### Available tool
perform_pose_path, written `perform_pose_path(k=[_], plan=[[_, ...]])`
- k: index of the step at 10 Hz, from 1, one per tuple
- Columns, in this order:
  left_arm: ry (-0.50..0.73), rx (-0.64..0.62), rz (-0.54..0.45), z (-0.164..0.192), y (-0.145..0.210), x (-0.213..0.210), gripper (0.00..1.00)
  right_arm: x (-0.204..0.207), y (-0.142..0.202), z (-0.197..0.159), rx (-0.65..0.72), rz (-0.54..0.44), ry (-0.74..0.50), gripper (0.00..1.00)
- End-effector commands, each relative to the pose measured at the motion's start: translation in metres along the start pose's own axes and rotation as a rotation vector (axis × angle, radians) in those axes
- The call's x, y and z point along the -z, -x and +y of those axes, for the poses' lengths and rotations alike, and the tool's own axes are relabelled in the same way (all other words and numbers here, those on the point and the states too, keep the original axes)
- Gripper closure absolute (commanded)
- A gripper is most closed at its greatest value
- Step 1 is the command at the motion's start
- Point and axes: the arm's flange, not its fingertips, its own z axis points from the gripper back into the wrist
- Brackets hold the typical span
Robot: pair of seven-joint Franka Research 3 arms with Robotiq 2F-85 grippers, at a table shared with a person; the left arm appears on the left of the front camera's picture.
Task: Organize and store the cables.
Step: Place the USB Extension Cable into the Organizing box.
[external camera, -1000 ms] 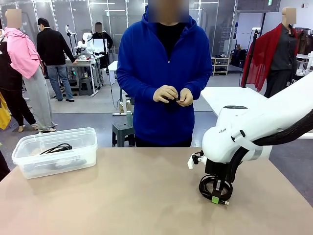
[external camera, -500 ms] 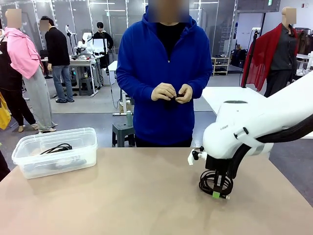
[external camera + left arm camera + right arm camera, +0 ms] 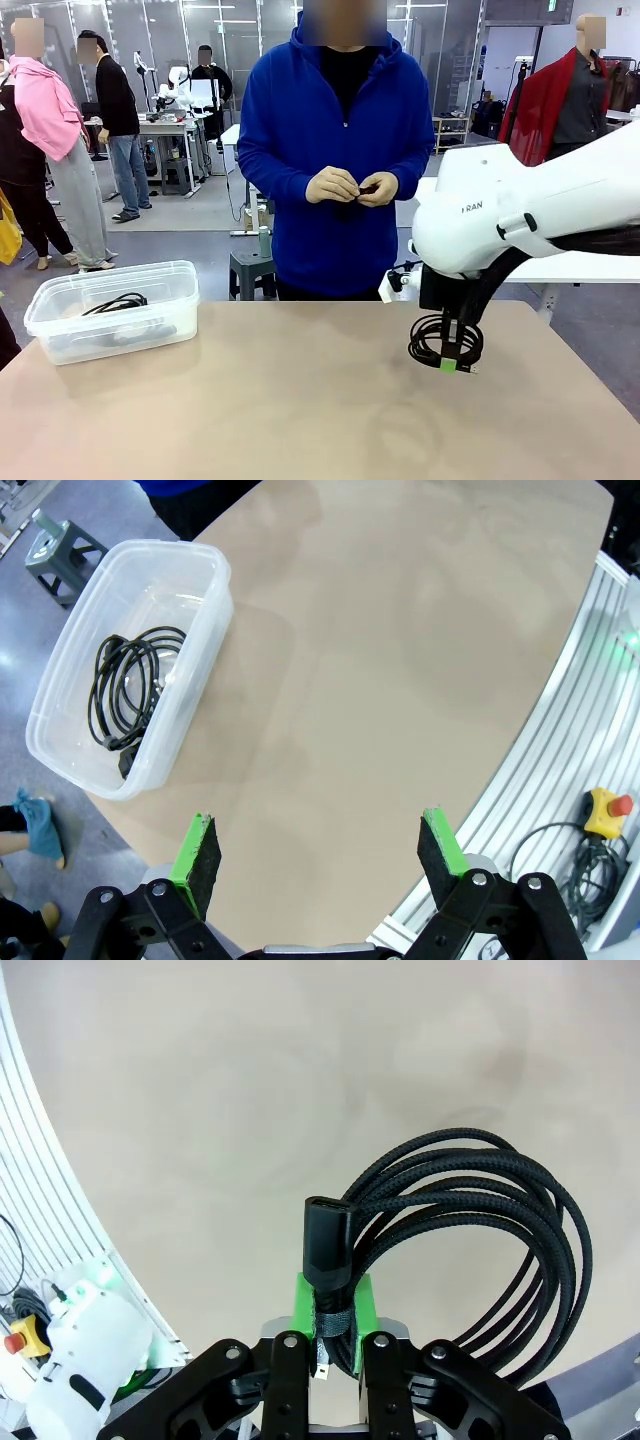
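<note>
One braided black cable coil (image 3: 445, 340) hangs upright over the bench, well to the right of the clear plastic bin (image 3: 160, 315). Its bundled strands are pinched in the closed right hand (image 3: 447, 362), and a black plug (image 3: 327, 1240) stands up just past the green pads. A second, looser black coil (image 3: 130, 690) lies flat on the floor of the bin.

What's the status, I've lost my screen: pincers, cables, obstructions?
Right pincer shut on cable coil, hanging above table. Left pincer open, empty. Another cable in plastic bin. Bare table between coil and bin.
</note>
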Motion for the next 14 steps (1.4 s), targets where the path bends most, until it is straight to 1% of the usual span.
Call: perform_pose_path(k=[1, 2, 4, 9, 11, 13, 14], plan=[[0.000, 0.006, 0.004, 0.000, 0.000, 0.000, 0.00, -0.004, -0.023, 0.003, 0.015, 0.027, 0.009, 0.82], [0.000, 0.006, 0.004, 0.000, 0.000, 0.000, 0.00, -0.010, -0.035, 0.010, 0.008, 0.020, 0.019, 0.82], [0.000, 0.006, 0.004, 0.000, 0.000, 0.000, 0.00, -0.017, -0.072, 0.025, -0.039, 0.023, 0.041, 0.82], [0.000, 0.006, 0.004, 0.000, 0.000, 0.000, 0.00, 0.001, -0.183, 0.053, -0.112, 0.045, 0.031, 0.82], [0.000, 0.006, 0.004, 0.000, 0.000, 0.000, 0.00, 0.007, -0.224, 0.069, -0.127, 0.001, 0.049, 0.82], [0.000, 0.006, 0.004, 0.000, 0.000, 0.000, 0.00, 0.022, -0.247, 0.077, -0.123, -0.029, 0.055, 0.82], [0.000, 0.006, 0.004, 0.000, 0.000, 0.000, 0.00, 0.028, -0.251, 0.077, -0.118, -0.034, 0.043, 0.82]])
